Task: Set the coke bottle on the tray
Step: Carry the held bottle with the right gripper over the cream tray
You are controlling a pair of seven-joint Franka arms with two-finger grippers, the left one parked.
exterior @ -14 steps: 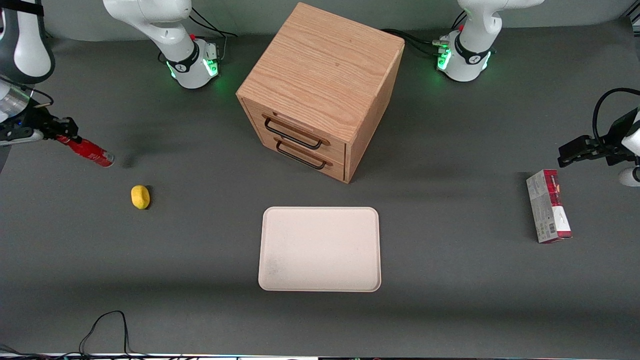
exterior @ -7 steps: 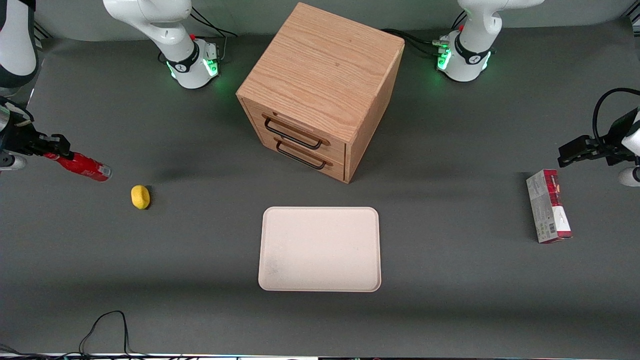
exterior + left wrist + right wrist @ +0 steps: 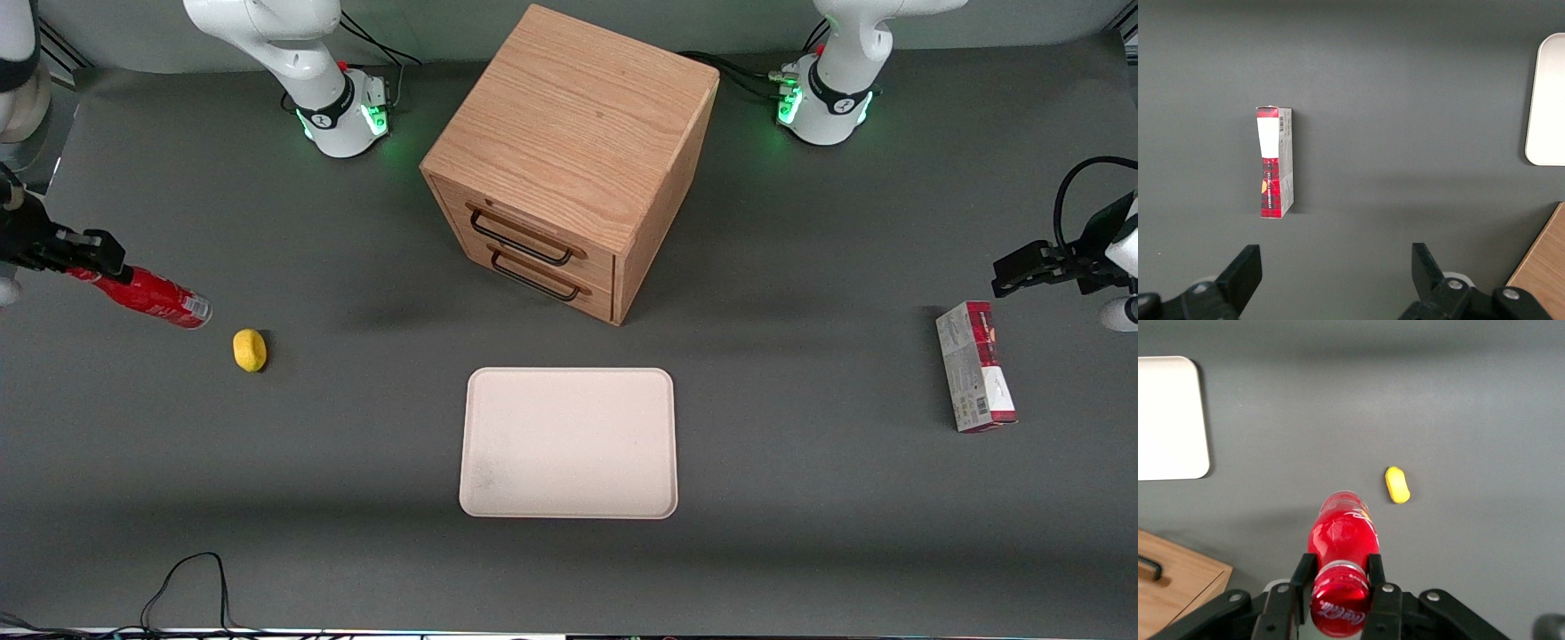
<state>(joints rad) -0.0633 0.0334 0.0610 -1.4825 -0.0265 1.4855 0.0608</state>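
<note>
**Carrying the bottle to the tray**

Nearest the front camera lies the tray [image 3: 568,443], bare, flat on the surface [image 3: 800,533], with a drawer cabinet [image 3: 569,160] farther back. A lemon [image 3: 250,349] lies toward the working arm's end, and above and just beside it hangs the bottle [image 3: 151,293], clear of the surface and nearly upright with its base down. The gripper [image 3: 89,260] is clenched on the bottle's neck just under the cap; the wrist view shows one finger [image 3: 1303,577] on each side of the neck.

The step in hand looks like the carry toward the tray, which is well apart from the bottle. A neck grasp lets the body swing, so a smooth, unhurried sweep should serve best, kept high enough to pass over the lemon. Over the tray's middle, lower until the bottle is on the tray before letting go; released tilted, it could roll against the low rim.
</note>
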